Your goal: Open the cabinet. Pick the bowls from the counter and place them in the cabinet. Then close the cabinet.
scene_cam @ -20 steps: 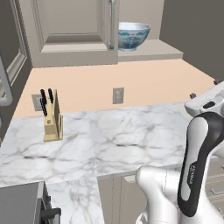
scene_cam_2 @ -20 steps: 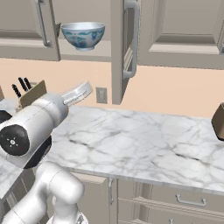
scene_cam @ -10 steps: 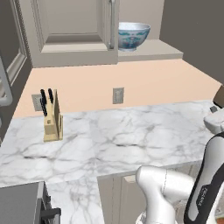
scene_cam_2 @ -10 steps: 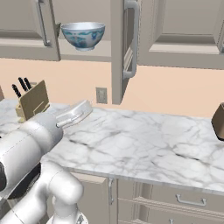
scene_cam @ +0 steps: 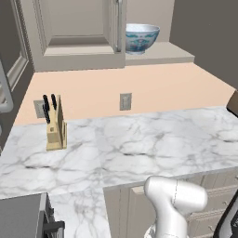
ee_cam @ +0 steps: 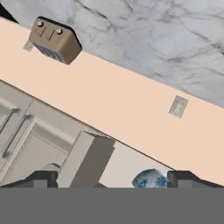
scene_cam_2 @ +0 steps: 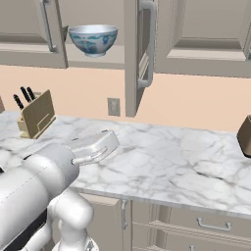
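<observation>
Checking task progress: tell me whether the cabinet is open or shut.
Open: the cabinet door swings outward, exposing the blue-white bowl on its shelf.

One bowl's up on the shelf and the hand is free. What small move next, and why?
Probably swing the open gripper down toward the counter to find the second bowl. The blue-white bowl already sits inside the open cabinet, nothing is held, and no other bowl appears on the marble visible here.

Counter (scene_cam: 139,148): polished white marble slab, grey veining, smooth. Bowl (scene_cam_2: 93,39) in cabinet (scene_cam_2: 139,54): glazed ceramic, glossy, pale blue-white with blue-green floral marks; cabinet doors matt grey-beige panelled, bar handles brushed metal. Knife block (scene_cam: 56,130): pale wood, matt; wall matt peach.
</observation>
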Available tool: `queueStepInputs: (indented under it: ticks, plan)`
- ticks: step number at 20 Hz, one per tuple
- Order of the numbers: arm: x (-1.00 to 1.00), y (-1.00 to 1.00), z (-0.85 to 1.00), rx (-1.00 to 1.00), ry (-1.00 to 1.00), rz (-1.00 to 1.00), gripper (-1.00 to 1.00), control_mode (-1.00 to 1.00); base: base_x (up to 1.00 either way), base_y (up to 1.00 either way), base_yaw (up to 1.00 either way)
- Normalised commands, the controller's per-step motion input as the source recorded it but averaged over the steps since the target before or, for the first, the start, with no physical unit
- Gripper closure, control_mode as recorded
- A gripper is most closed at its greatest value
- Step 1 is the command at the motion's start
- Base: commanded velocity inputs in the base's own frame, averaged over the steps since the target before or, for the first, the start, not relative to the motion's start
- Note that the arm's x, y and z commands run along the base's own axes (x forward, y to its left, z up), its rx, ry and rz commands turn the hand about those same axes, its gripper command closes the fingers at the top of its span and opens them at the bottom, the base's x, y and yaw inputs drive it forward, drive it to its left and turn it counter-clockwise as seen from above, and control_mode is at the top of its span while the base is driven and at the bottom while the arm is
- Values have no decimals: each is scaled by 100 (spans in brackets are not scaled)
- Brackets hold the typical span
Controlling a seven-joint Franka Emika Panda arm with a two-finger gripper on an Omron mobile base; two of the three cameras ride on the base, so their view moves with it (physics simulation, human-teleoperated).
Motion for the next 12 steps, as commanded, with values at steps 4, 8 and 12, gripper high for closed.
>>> queueStepInputs:
  ticks: [4,8,12]
  plan:
    - [0,-25,0,31,-11,4,-100,-100,0,0,0]
    - [0,-2,3,28,-12,7,-100,-100,0,0,0]
    - [0,-6,20,26,-12,11,-100,-100,0,0,0]
